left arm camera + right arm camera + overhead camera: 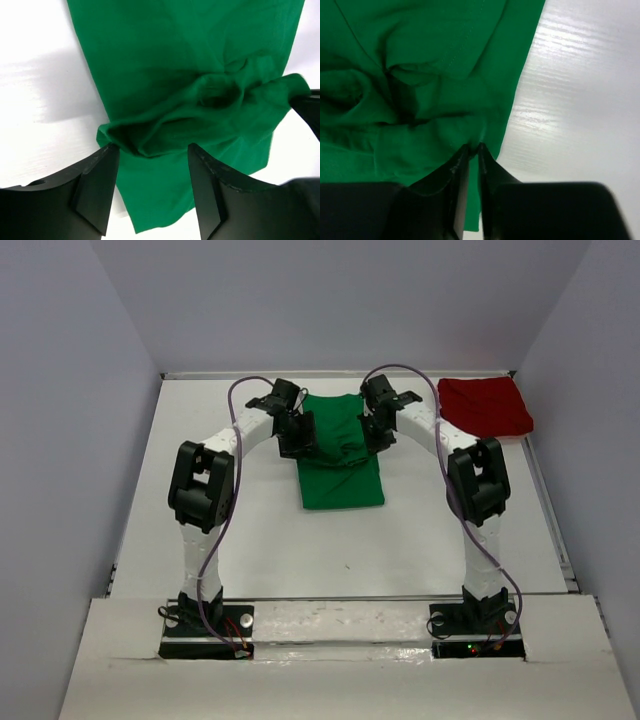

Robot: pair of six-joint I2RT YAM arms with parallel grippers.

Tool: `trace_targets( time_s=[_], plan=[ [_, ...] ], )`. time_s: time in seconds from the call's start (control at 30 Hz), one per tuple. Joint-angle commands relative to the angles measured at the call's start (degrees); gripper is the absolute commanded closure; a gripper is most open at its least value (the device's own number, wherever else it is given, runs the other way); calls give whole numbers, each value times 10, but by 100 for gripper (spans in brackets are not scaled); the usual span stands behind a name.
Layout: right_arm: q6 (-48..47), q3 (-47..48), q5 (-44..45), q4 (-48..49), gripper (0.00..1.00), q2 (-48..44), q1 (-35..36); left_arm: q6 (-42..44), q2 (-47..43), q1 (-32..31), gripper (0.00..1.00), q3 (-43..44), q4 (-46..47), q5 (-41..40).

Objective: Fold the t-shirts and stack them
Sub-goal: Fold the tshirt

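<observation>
Currently we find left gripper point(152, 147) open, straddling a fold of bright green cloth t-shirt point(200, 60); right gripper point(473, 145) pinches its edge.

1. A white table point(290, 540) takes up most of the top view; up close its surface shows fine streaked grain and soft glare.
2. Plain pale lilac-grey walls enclose it: a back wall point(340, 300), a left wall point(60, 440) and a right wall point(605, 440).
3. A thin raised rim point(556, 535) runs along the table's right edge.
4. A white board point(340, 622) lies across the near edge.
5. The light is even, with faint shadows.
</observation>
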Motion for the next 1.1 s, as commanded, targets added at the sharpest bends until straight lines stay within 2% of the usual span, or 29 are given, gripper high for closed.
trace_targets(
  time_s=[0.0,0.17,0.37,0.47,0.53,0.67,0.87,0.93,0.97,1.0,1.03,1.07],
  plan=[
    [-18,39,-12,6,75,17,-4,30,6,2,32,48,-18,-1],
    [-32,42,6,13,59,22,-4,61,-9,2,30,48,-20,-42],
    [-44,57,22,24,55,11,-10,64,-56,1,30,38,-17,-59],
    [-56,53,38,41,54,-6,-10,65,-97,0,30,1,-6,-67],
    [-55,70,32,25,54,-11,-10,62,-120,-2,30,-13,1,-53],
    [-45,37,-3,32,55,-48,-10,61,-136,-8,31,-40,4,-28],
    [-55,32,22,32,54,-68,-10,53,-143,-25,32,-67,19,-23],
    [-53,27,-10,37,54,-74,-10,52,-139,-30,32,-73,23,-16],
    [-43,27,-26,28,57,-73,-4,52,-138,-33,32,-74,23,-12],
    [-33,14,-62,24,64,-74,-4,49,-137,-37,33,-82,22,-8],
    [-31,0,-63,24,64,-79,-4,49,-137,-37,34,-82,22,-8],
    [-26,-18,-67,34,74,-86,4,48,-138,-40,34,-86,22,-11]
  ],
)
